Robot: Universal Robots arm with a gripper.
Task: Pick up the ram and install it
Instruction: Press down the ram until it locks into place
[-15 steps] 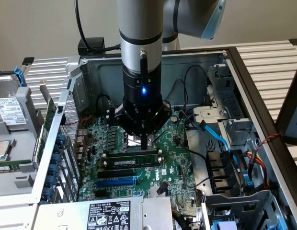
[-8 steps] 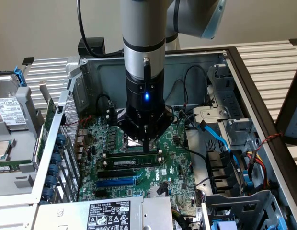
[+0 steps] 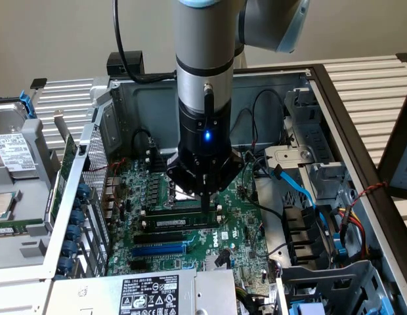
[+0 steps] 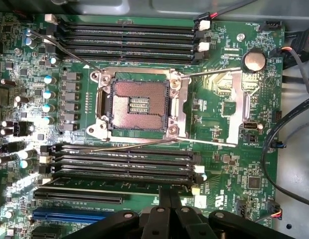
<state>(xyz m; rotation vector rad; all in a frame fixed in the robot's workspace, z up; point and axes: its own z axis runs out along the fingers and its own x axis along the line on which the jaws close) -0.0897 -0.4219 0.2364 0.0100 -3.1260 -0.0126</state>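
The ram (image 3: 180, 222) is a long thin green stick with black chips and a white label. It stands on edge in a memory slot on the motherboard, just above the blue expansion slot (image 3: 161, 249). My gripper (image 3: 203, 202) comes straight down onto the stick's right part with its fingers shut. The tips rest on the stick's top edge rather than around it. In the wrist view the ram (image 4: 109, 185) runs along the nearest slot, and my gripper (image 4: 170, 193) meets it near the end with the white latch.
The open computer case has an empty CPU socket (image 4: 137, 104) between two banks of black memory slots (image 4: 124, 162). A blue cable (image 3: 295, 187) and black wires cross the exterior view's right. The power supply (image 3: 148, 294) lies in front and a drive cage (image 3: 13, 157) stands at the right.
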